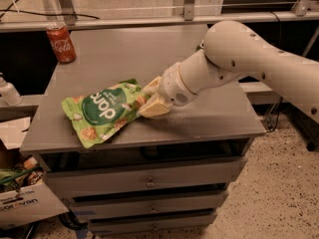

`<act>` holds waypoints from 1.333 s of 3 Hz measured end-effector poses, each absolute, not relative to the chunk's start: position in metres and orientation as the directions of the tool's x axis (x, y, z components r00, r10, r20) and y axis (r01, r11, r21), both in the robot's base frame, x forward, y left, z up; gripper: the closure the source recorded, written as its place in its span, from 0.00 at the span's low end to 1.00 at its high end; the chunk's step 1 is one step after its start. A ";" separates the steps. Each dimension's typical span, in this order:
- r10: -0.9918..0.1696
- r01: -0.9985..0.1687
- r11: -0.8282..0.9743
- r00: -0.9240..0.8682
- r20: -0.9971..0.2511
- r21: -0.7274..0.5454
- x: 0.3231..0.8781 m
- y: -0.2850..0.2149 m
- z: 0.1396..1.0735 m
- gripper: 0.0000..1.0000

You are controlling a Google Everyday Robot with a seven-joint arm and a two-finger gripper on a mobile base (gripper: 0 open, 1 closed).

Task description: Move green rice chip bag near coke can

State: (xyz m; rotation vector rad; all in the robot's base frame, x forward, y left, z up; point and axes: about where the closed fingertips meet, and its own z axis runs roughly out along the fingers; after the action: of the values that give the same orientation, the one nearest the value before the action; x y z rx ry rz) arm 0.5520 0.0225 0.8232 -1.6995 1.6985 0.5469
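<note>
The green rice chip bag (pixel 103 111) lies on the grey cabinet top (pixel 209 116), near its front left. It is light green with a dark green circle and white lettering. My gripper (pixel 148 98) is at the bag's right end, shut on that edge. The white arm reaches in from the right. The coke can (pixel 61 43) stands upright at the far left corner of the top, well apart from the bag.
The cabinet has drawers (pixel 149 182) below its front edge. A metal rail (pixel 149 20) runs behind the top. A white bottle (pixel 9 91) stands to the left. A cardboard box (pixel 25 203) sits on the floor at lower left.
</note>
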 end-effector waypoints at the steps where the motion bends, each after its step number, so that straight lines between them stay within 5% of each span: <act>1: -0.682 -0.961 0.191 0.016 -0.731 -0.199 0.573 -0.002 0.848 1.00; 4: -0.613 -0.891 0.320 0.065 -0.787 -0.322 0.625 -0.043 0.926 1.00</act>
State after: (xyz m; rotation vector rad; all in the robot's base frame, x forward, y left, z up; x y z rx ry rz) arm 0.6253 -0.0430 0.9258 -1.3847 1.6401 0.3679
